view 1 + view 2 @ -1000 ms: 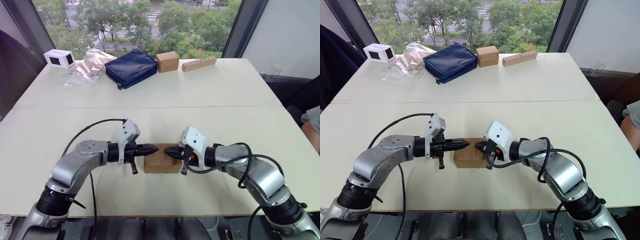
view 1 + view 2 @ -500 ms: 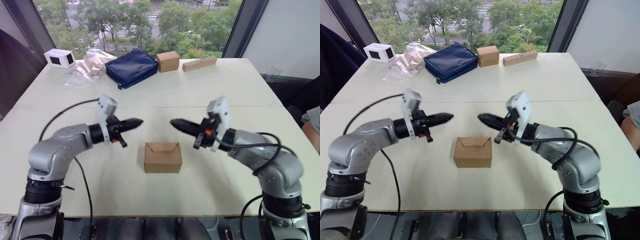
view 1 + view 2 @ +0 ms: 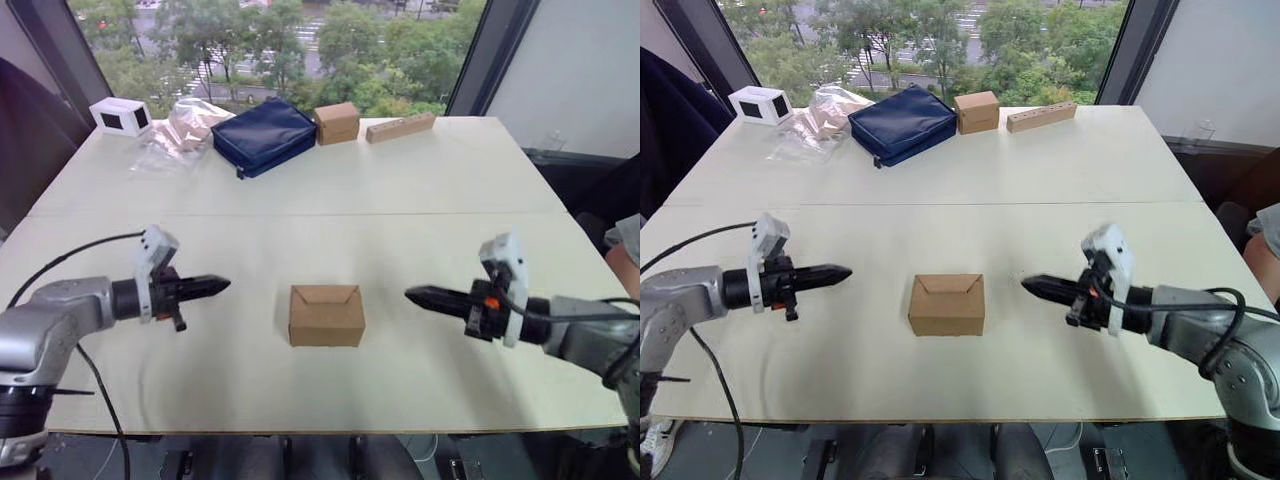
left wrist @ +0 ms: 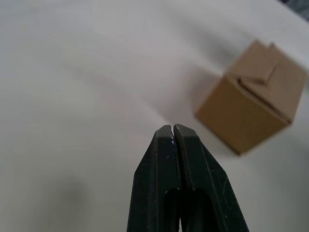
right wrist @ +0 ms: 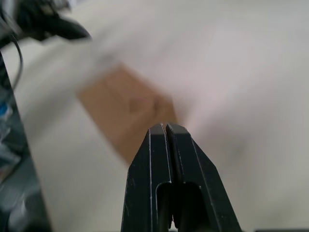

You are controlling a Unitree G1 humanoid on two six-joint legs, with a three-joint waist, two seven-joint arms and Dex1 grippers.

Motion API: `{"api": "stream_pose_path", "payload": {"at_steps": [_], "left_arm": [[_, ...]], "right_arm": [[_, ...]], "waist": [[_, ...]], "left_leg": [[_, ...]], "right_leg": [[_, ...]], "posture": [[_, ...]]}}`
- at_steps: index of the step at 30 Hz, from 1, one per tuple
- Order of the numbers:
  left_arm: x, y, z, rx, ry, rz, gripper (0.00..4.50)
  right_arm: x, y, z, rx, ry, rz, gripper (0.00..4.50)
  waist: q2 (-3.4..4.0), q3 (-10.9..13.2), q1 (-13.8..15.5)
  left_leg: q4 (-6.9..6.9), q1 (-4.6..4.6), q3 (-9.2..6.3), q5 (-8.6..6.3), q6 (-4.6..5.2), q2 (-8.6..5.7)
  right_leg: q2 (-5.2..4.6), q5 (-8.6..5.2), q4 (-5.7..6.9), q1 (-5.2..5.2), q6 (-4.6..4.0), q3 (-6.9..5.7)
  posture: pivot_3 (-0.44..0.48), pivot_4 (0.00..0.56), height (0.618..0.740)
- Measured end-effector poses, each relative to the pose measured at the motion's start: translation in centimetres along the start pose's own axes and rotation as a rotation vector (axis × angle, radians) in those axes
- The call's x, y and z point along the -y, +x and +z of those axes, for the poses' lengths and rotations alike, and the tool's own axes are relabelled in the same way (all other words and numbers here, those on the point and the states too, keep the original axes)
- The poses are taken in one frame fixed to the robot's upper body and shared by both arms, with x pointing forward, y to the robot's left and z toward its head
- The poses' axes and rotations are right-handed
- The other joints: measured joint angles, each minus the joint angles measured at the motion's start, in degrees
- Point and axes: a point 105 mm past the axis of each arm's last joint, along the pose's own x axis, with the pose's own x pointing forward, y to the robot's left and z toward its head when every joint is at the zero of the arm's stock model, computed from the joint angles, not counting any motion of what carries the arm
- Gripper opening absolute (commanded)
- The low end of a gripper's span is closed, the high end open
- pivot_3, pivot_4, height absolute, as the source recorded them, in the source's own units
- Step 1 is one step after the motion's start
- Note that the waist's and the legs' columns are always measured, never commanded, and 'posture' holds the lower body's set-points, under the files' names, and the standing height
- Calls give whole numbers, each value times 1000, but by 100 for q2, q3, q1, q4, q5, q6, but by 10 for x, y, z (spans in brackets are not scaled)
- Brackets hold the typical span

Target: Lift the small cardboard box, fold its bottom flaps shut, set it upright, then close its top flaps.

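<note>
Two closed grippers, one box between them: that is the whole layout I have to work from. The small cardboard box [image 3: 326,315] sits upright on the table [image 3: 420,170], near its front edge, and from above its long axis runs from 9 to 3 o'clock. Its top flaps [image 3: 326,296] look already folded down, meeting in a tucked seam with a small V at the middle, so by my judgement the closing work is done or nearly so.

Taking the box as the centre of the dial, my left gripper [image 3: 212,286] is at 9 o'clock and my right gripper [image 3: 424,296] at 3 o'clock, each pointing its tip inward at a short end of the box. Both are well apart from the cardboard, touching nothing. The right is clearly closer; its gap looks smaller.

On each side the two black fingers are pressed together with only a hairline between them, and they carry nothing; my left wrist view shows this plainly, with the box [image 4: 253,96] lying ahead and off to one side of the tips.

If the seam needs a last press, either arm would have to travel inward along that 9-to-3 line.
</note>
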Motion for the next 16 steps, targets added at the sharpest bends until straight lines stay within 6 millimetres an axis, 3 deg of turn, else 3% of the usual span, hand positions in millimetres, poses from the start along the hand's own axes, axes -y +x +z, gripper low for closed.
{"api": "stream_pose_path", "payload": {"at_steps": [4, 11, 16], "left_arm": [[17, -1, -25, -70, -7, -30, 31], [46, 3, -41, -50, -54, -73, 31], [49, 4, -50, -56, -88, -65, 31]], "right_arm": [[-3, -3, -25, -75, 40, 22, 0], [9, -8, -38, -143, 14, 22, 0], [13, -8, -44, -154, 8, 39, 0]], "waist": [[0, 0, 6], [5, 0, 14], [7, -2, 25]], "left_leg": [[-1, 5, 1, 0, 0, 4], [-3, 5, 2, -2, 0, 4], [-2, 6, 0, -2, 0, 4]], "right_leg": [[-2, 0, -2, 6, -1, 3], [-7, 0, -13, 8, -1, 2], [-5, 0, -12, 12, -1, -1]], "posture": [[0, 150, 740], [0, 150, 740], [0, 150, 740]]}}
